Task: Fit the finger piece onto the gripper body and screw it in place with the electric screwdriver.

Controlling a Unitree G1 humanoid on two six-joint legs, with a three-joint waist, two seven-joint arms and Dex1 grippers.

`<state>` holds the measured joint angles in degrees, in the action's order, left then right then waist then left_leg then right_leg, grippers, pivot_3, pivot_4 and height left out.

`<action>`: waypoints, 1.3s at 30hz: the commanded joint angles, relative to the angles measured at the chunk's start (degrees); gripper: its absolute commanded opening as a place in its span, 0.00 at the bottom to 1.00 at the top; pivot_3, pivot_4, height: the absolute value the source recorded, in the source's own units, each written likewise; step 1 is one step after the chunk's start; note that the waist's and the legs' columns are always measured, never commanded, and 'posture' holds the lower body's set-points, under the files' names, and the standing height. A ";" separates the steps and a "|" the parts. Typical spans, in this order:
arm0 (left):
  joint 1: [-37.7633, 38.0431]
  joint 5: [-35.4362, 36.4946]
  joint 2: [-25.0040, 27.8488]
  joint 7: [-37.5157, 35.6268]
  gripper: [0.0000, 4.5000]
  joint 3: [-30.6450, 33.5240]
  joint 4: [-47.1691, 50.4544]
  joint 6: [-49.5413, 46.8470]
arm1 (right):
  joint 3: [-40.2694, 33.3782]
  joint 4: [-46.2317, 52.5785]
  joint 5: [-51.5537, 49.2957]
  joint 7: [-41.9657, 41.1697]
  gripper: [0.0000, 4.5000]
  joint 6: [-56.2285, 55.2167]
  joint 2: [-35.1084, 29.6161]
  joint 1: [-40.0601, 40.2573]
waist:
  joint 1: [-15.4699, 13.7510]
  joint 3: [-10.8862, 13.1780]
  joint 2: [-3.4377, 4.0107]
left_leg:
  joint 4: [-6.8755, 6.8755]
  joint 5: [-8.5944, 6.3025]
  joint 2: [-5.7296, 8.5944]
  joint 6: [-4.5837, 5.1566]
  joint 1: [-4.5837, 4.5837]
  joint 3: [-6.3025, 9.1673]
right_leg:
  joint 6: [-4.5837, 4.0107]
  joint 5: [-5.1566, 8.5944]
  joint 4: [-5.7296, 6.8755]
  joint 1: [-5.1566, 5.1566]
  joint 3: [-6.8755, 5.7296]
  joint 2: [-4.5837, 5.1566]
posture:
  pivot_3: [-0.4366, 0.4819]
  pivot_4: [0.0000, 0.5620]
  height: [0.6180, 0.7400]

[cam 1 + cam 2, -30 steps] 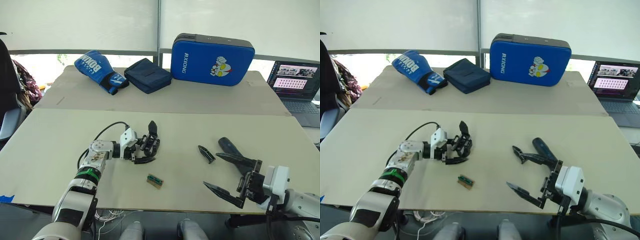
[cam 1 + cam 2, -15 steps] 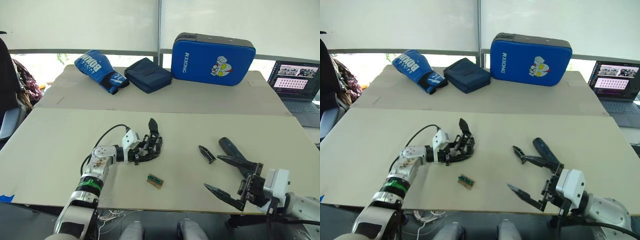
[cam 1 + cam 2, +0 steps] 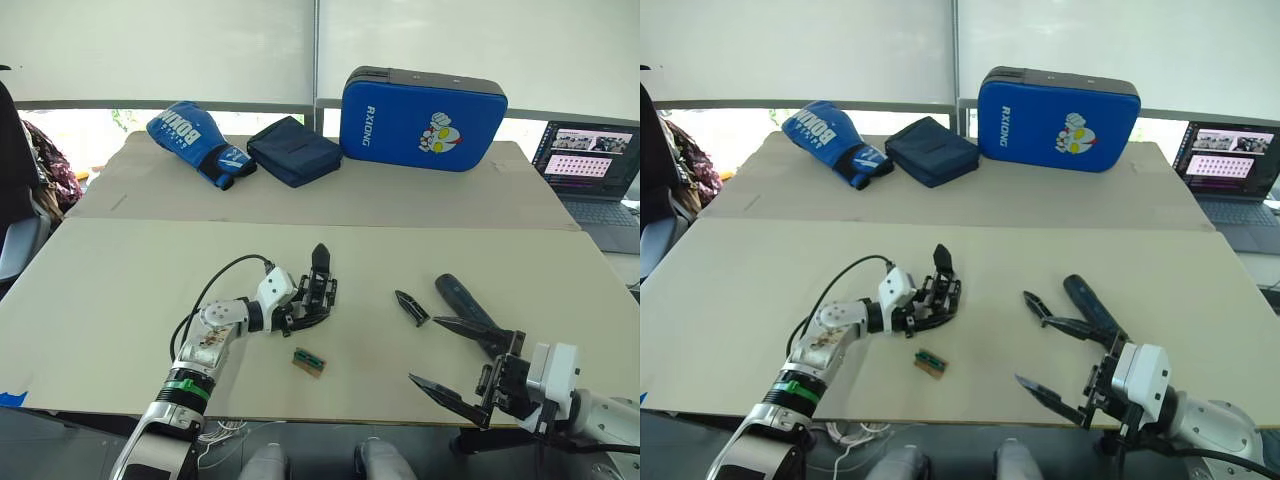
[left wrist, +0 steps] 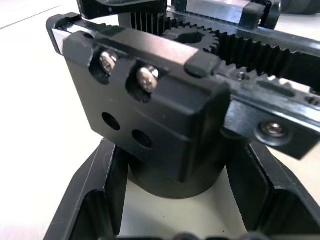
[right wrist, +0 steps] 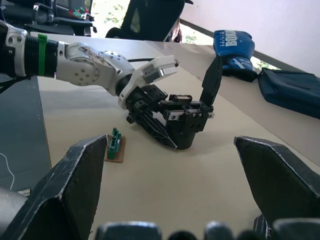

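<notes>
At table centre, the left gripper clamps the gripper body; release it while the wide-open, empty right gripper goes to the screwdriver.

Pale table carries gripper body, finger piece, electric screwdriver.
</notes>
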<state>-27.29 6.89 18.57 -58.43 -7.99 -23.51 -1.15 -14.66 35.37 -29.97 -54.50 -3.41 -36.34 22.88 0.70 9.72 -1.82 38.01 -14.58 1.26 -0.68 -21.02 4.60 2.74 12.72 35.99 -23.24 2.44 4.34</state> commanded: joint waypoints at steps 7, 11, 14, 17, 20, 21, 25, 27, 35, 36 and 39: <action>2.02 0.91 3.99 -3.15 0.83 -0.15 2.76 -2.36 | -2.12 2.44 -2.89 -0.16 1.00 0.08 -0.40 2.06 | 0.45 -0.07 0.12 | -0.01 -0.01 -0.08 0.01 0.04 -0.02 | 0.06 0.05 0.01 0.00 0.03 -0.07 | 0.48 0.27 1.00; 3.33 2.56 8.92 -4.51 0.99 3.02 3.71 -2.52 | -6.55 2.38 -4.78 -0.59 1.00 0.84 -1.50 4.50 | 0.34 -0.08 0.14 | -0.01 -0.01 -0.09 0.02 0.07 -0.02 | 0.06 0.04 0.03 0.03 0.04 -0.05 | 0.48 0.27 1.00; 4.21 3.73 12.15 -5.89 0.99 4.75 2.16 -0.60 | -9.08 2.42 -5.64 -0.97 1.00 0.83 -1.41 6.90 | 0.15 -0.08 0.15 | -0.01 -0.01 -0.12 0.02 0.08 -0.02 | 0.11 0.09 0.03 0.03 0.02 -0.07 | 0.48 0.27 1.00; 6.27 7.66 17.16 -11.70 0.99 9.45 -1.01 2.27 | -11.82 3.32 -6.84 -0.88 1.00 1.05 0.21 12.16 | 0.15 -0.10 0.17 | -0.01 -0.01 -0.12 0.02 0.07 -0.02 | 0.11 0.10 0.02 0.02 0.03 -0.05 | 0.48 0.27 1.00; 8.53 12.79 20.83 -18.74 0.99 13.25 -0.70 3.21 | -13.33 3.85 -8.87 0.14 1.00 2.51 2.19 16.90 | 0.11 -0.09 0.19 | -0.03 -0.03 -0.16 0.03 0.05 -0.02 | 0.06 0.12 0.02 -0.01 0.01 -0.04 | 0.48 0.27 1.00; 9.22 13.95 21.63 -20.15 0.99 14.03 0.09 3.28 | -13.63 3.65 -8.72 0.56 1.00 2.32 2.99 17.83 | 0.09 -0.08 0.19 | -0.04 -0.02 -0.21 0.03 0.05 -0.02 | 0.06 0.12 0.02 -0.01 0.01 0.00 | 0.48 0.27 1.00; 11.95 17.70 22.20 -21.50 0.99 16.27 5.77 1.85 | -13.24 2.56 -6.80 -0.09 1.00 0.85 5.10 20.26 | -0.50 -0.09 0.21 | -0.03 -0.02 -0.23 0.03 0.05 -0.02 | 0.33 0.27 -0.03 0.05 0.03 0.11 | 0.48 0.27 1.00; 13.48 18.93 22.60 -21.55 0.99 16.75 8.82 0.34 | -13.20 1.98 -6.09 -0.59 1.00 0.62 5.41 20.69 | -0.54 -0.09 0.21 | -0.03 -0.02 -0.25 0.02 0.04 -0.02 | 0.34 0.28 -0.04 0.05 0.03 0.11 | 0.48 0.27 1.00; 14.80 25.48 20.95 -19.37 0.99 17.49 21.65 -5.13 | -8.68 5.61 -4.07 13.43 1.00 27.19 -9.52 6.80 | 0.14 -0.09 0.26 | -0.03 -0.02 -0.30 0.02 0.04 -0.07 | 0.30 0.24 0.00 0.01 0.08 0.09 | 0.48 0.27 1.00; 14.44 26.12 20.88 -18.93 0.99 17.50 22.45 -6.11 | -7.67 5.84 -3.49 15.01 1.00 31.19 -12.26 4.94 | 0.05 -0.09 0.25 | -0.03 -0.02 -0.26 0.02 0.06 -0.09 | 0.29 0.24 0.01 0.01 0.09 0.10 | 0.48 0.27 1.00; 12.96 27.47 21.01 -18.07 0.99 16.93 25.97 -8.54 | -3.93 3.43 -12.97 17.96 1.00 43.16 -17.18 -10.42 | -0.01 -0.05 0.29 | -0.03 -0.02 -0.23 0.02 0.00 -0.04 | 0.23 0.26 -0.04 -0.03 -0.01 -0.12 | 0.48 0.27 1.00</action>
<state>-13.27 32.51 39.18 -77.09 8.59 -0.41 -8.53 -19.24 38.63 -38.00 -38.28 33.82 -52.21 16.44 0.69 9.68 -1.53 37.98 -14.59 1.05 -0.65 -21.07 4.57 2.84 12.90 35.96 -23.33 2.45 4.23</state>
